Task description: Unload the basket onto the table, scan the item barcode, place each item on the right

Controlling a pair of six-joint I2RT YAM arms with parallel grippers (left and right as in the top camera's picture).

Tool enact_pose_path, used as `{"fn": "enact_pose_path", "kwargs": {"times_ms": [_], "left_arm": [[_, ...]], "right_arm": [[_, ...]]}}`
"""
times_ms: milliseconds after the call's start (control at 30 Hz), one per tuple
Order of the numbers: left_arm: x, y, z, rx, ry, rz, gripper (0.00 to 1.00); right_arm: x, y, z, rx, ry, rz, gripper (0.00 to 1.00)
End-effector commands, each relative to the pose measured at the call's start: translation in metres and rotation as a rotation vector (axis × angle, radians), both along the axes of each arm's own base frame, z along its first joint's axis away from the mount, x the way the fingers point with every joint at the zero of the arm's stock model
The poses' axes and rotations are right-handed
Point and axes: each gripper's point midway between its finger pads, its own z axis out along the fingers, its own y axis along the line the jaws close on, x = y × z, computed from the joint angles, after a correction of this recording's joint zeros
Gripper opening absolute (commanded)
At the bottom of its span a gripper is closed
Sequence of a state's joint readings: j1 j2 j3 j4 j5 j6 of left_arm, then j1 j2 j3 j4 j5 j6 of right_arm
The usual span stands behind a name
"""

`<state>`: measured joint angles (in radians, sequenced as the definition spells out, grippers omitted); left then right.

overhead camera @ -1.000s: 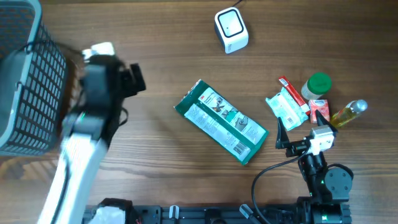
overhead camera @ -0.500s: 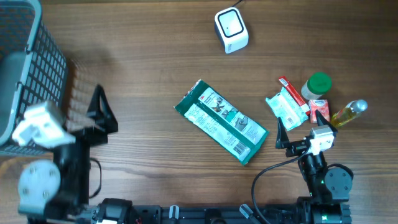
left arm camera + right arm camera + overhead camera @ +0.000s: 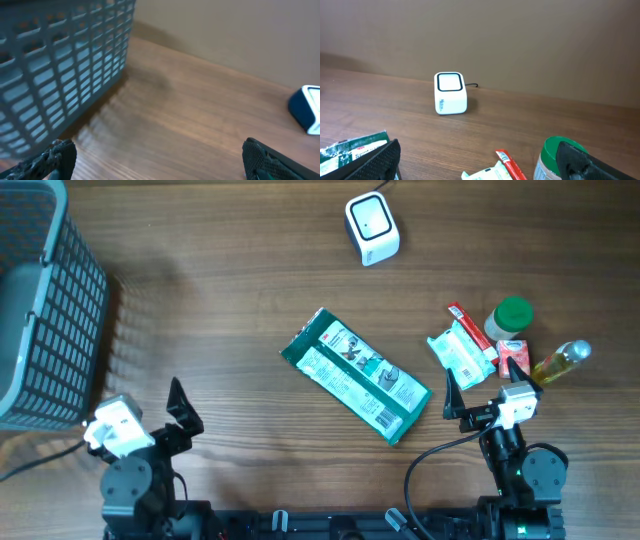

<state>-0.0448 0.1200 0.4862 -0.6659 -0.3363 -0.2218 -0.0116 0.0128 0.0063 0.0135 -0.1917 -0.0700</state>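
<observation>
Black, rough-textured fingertips point(image 3: 56, 159) in the bottom corners of the left wrist view: left jaws spread wide, pinching nothing. Well above the near left edge of the wooden tabletop point(image 3: 250, 270), pointing toward the far side. Just beyond them, along the left edge, a grey lattice basket point(image 3: 40, 310), upright, filling the left half of that wrist view.

Same on the other side: right jaws spread wide, black fingertips point(image 3: 382, 160) in the lower corners of the right wrist view, closed on nothing. Well above the near right edge, likewise pointing away.

Just ahead of the right jaws, a small cluster: white-and-green sachet point(image 3: 462, 350), red tube point(image 3: 468, 323), green-lidded jar point(image 3: 512, 317), small red packet point(image 3: 515, 358), little bottle of yellow liquid point(image 3: 562, 361). All touching or just beside one another.

Left of that cluster, around the middle of the tabletop: green packet point(image 3: 355, 375), flat, lying on a slant, printed face up, with a barcode-like block near its lower right end. Touched by neither pair of jaws; near the right ones, well apart from the left. One corner also visible at the lower left of the right wrist view.

Farthest out, toward the far edge: white scanner point(image 3: 372, 228) with a dark-rimmed window on top and a cable trailing off behind. Well apart from the packet and from both pairs of jaws.
</observation>
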Motion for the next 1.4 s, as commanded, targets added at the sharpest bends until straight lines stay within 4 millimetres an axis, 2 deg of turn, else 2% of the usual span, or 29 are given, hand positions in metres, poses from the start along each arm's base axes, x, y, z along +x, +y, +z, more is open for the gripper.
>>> {"fn": "enact_pose_path", "kwargs": {"times_ms": [0, 133, 200, 300, 467, 633, 867, 1033, 1200, 1367], "left_arm": [[0.003, 0.003, 0.028, -0.001, -0.209, 0.018, 1.0], [0.014, -0.009, 0.077, -0.018, -0.513, -0.058, 1.0], [0.011, -0.018, 0.104, -0.017, -0.698, -0.111, 1.0], [0.005, -0.021, 0.115, -0.011, -0.838, -0.131, 1.0], [0.022, -0.021, 0.079, -0.013, -0.754, -0.13, 1.0], [0.044, -0.018, 0.012, -0.011, -0.53, -0.122, 1.0], [0.051, -0.019, -0.06, -0.031, -0.233, -0.126, 1.0], [0.051, -0.024, -0.06, -0.029, -0.232, -0.157, 1.0], [0.053, -0.047, -0.062, 0.064, -0.202, -0.313, 1.0], [0.053, -0.047, -0.062, 0.064, -0.202, -0.313, 1.0]], "right_arm": [[-0.001, 0.001, 0.002, -0.009, -0.011, 0.011, 1.0], [-0.001, 0.001, 0.002, -0.009, -0.011, 0.011, 1.0], [-0.001, 0.001, 0.002, -0.008, -0.011, 0.011, 1.0], [-0.001, 0.001, 0.002, -0.009, -0.011, 0.011, 1.0], [-0.001, 0.001, 0.002, -0.009, -0.011, 0.011, 1.0], [-0.001, 0.001, 0.002, -0.009, -0.011, 0.011, 1.0], [-0.001, 0.001, 0.002, -0.009, -0.011, 0.011, 1.0], [-0.001, 0.001, 0.002, -0.008, -0.011, 0.011, 1.0], [-0.001, 0.001, 0.002, -0.009, -0.011, 0.011, 1.0], [-0.001, 0.001, 0.002, -0.009, -0.011, 0.011, 1.0]]}}
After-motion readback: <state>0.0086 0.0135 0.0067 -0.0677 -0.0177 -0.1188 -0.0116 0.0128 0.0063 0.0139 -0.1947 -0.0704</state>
